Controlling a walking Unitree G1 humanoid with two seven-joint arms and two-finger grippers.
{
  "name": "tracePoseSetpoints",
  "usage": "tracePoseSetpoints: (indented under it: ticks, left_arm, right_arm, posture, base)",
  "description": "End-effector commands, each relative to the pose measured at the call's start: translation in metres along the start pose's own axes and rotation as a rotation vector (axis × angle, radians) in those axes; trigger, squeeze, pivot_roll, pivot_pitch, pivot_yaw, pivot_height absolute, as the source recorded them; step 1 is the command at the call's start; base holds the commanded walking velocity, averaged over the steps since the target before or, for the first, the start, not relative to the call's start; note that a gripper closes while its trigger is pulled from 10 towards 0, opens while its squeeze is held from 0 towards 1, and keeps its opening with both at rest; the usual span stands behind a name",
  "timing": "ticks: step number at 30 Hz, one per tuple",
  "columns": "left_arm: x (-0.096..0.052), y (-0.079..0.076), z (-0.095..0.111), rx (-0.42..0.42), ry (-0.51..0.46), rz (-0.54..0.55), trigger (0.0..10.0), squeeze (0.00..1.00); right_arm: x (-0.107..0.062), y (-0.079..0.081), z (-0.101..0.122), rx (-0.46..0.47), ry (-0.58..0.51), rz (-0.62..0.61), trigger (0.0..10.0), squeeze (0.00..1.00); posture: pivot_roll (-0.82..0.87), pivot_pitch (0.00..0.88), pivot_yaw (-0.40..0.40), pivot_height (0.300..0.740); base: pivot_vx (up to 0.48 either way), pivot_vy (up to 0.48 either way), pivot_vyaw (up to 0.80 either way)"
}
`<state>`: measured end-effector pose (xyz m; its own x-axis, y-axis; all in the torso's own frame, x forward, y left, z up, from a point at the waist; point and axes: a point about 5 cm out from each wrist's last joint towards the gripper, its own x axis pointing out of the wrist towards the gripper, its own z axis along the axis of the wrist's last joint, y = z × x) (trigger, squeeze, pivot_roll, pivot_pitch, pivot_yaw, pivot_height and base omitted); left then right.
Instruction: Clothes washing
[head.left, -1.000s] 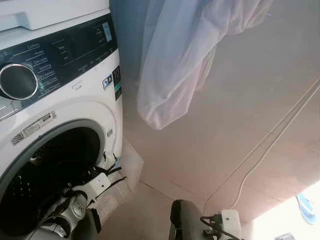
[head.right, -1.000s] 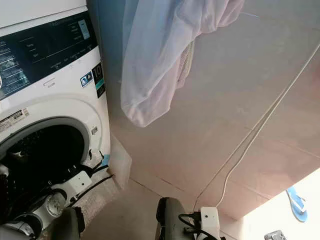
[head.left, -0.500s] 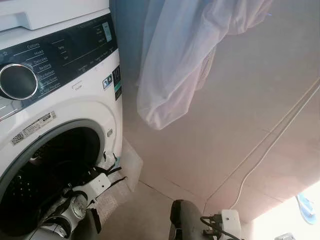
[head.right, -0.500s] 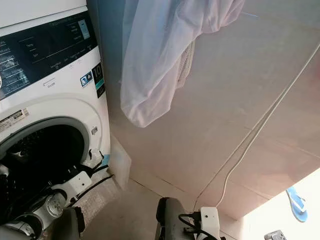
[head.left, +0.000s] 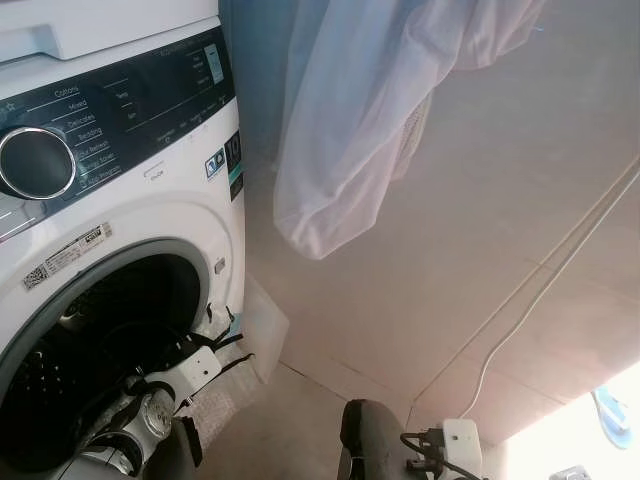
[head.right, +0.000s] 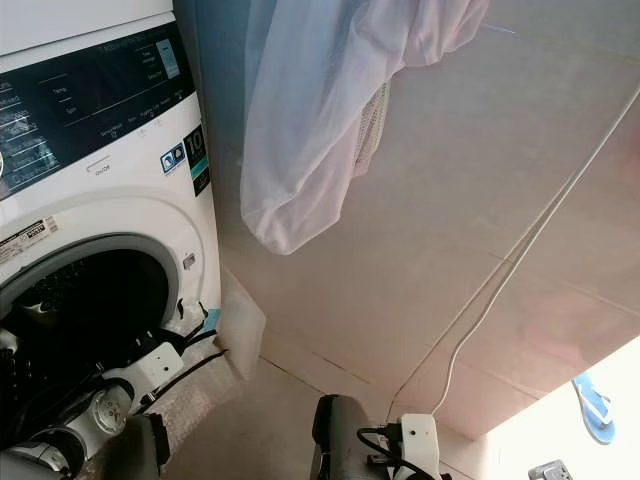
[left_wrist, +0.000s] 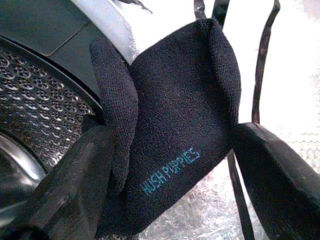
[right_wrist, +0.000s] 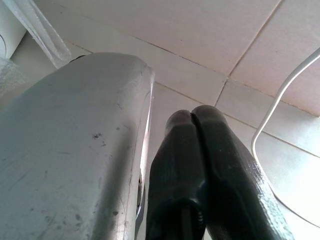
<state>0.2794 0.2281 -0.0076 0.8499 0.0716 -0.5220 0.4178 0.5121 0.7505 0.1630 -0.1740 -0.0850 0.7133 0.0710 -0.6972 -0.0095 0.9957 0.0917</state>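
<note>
- Washer (head.left: 150, 200) at left, door open; dark drum (head.left: 90, 350) exposed.
- Left arm (head.left: 150, 405) reaches into the drum mouth, low in the scene.
- Left gripper (left_wrist: 170, 165): the two black fingers sit on either side of a dark sock (left_wrist: 175, 135) and stand wide open. The sock is folded up between them; teal lettering on the knit.
- Sock position: at the drum lip. Perforated drum wall lies right beside it in the left wrist view, so it is at the opening, not deep inside.
- Right gripper (right_wrist: 200, 165): fingers pressed together, holding nothing, hanging idle over the tiled floor (head.right: 480, 200) near a white cable (head.right: 500, 290).
- White garment (head.left: 360, 130) hangs at top centre, right of the washer.
- Change over the last second: none seen. Left arm, garment and cable sit as they did in both earlier pairs; camera steady.
- Reading: arm is pausing at the drum mouth with the sock between its open fingers. Judged step is loading.
- Next move likely calls for closing the fingers, then reaching further in.
- Risk: sock snagging on the door seal or dropping outside the drum.
</note>
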Motion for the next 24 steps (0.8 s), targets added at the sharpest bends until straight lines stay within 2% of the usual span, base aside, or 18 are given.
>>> tracePoseSetpoints:
  ticks: [1,24]
  left_arm:
    - [0.0006,-0.0030,0.0028,0.016,0.000,-0.005,10.0,0.00]
    - [0.0006,-0.0030,0.0028,0.016,0.000,-0.005,10.0,0.00]
  right_arm:
    - [-0.0122,0.0116,-0.0414,-0.008,0.210,0.022,10.0,0.00]
    - [-0.0122,0.0116,-0.0414,-0.008,0.210,0.022,10.0,0.00]
  posture:
    - [0.14,0.000,-0.112,0.462]
    - [0.14,0.000,-0.112,0.462]
  base:
    - [0.000,0.000,0.00]
    - [0.000,0.000,0.00]
